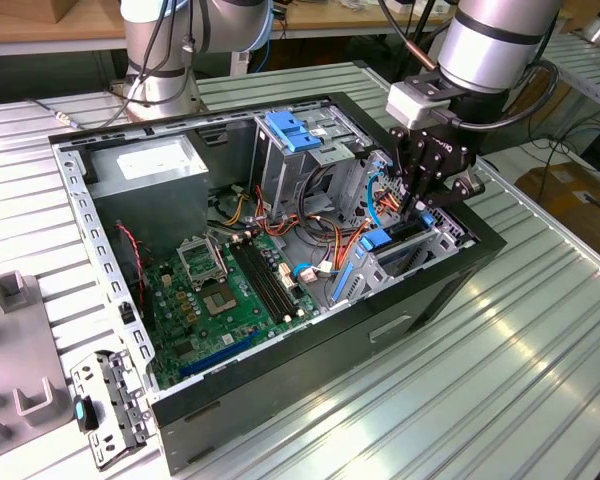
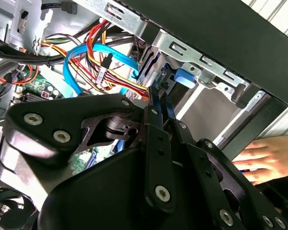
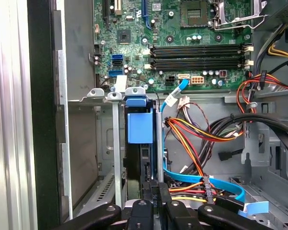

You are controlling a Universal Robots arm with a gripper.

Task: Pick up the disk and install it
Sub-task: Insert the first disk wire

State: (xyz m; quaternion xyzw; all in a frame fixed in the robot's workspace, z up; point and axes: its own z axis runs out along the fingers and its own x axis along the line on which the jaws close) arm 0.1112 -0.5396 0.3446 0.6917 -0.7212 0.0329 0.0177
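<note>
Exterior view: the disk [image 1: 412, 228] stands on edge in the drive cage [image 1: 450, 238] at the front corner of the open computer case [image 1: 280, 390], on the exterior view's right. Its blue side rail shows at the cage mouth. In the first wrist view the disk [image 3: 143, 158] sits in a narrow vertical slot between metal cage walls, with a blue rail tab [image 3: 139, 125] at its far end.

The claw [image 1: 417, 203] reaches down into the cage directly over the disk. In the first wrist view the claw [image 3: 153, 203] has its fingers drawn close together above the disk's thin edge. In the second wrist view the claw [image 2: 158, 103] is at the same dark edge beside a blue tab [image 2: 185, 76].

Just beside the cage run a light-blue flat cable [image 3: 201, 184] and a bundle of red, yellow and orange wires [image 3: 192, 139]. The green main board [image 1: 230, 290] lies on the case floor. A grey power box [image 1: 145, 165] occupies the far corner, and a blue latch piece [image 1: 295, 130] sits on the upper bay.

A hand [image 2: 271, 158] is off to the side of the case. The case lies on a ribbed metal desk [image 1: 520, 340].
</note>
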